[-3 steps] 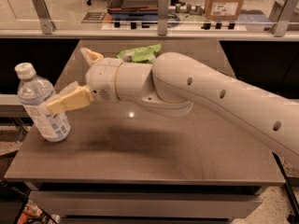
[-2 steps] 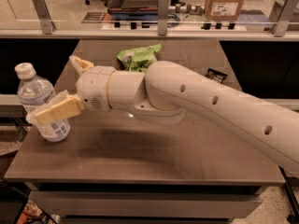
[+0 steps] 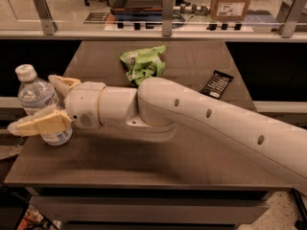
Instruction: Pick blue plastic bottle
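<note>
Worktop [image 3: 144, 166] front edge nearest me, brown, bare along the near strip. Just back from it, at the left front corner, blue plastic bottle [image 3: 34, 95] stands upright, white cap on top, base looks to be resting on the worktop, not lifted. Gripper [image 3: 32, 103] is right at the bottle, jaws apart and straddling it: one yellowish jaw crosses the front of the lower body, the other sits behind the shoulder. Can't tell if either jaw presses the plastic. White arm [image 3: 216, 123] runs low across the worktop from the right side to the bottle.

Progress, my read: reach is done, bottle is lined up between the jaws, grasp not closed, lift not begun. Left to do: shut the jaws on the body, raise it clear. Bottle sits close to the left edge, so a nudge could tip it or push it off.

Further back, green snack bag [image 3: 143, 63] mid worktop, crumpled, well apart from the bottle. Black candy bar [image 3: 216, 84] flat at right, behind the arm. Beyond the worktop, a cardboard box [image 3: 232, 1] on the floor
</note>
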Action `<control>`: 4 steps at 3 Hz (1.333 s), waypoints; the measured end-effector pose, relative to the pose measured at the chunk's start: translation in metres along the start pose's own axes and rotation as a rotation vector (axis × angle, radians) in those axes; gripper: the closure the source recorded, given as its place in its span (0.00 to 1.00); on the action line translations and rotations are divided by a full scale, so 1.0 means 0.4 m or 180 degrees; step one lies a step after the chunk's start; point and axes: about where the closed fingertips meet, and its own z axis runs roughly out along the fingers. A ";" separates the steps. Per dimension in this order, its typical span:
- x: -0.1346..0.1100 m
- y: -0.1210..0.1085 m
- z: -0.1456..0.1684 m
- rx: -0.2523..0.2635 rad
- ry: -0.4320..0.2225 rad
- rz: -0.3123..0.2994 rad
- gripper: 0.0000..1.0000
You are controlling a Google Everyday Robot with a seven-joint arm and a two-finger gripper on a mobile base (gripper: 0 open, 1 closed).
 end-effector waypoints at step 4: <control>-0.007 0.018 0.015 -0.0045 -0.0004 -0.0016 1.00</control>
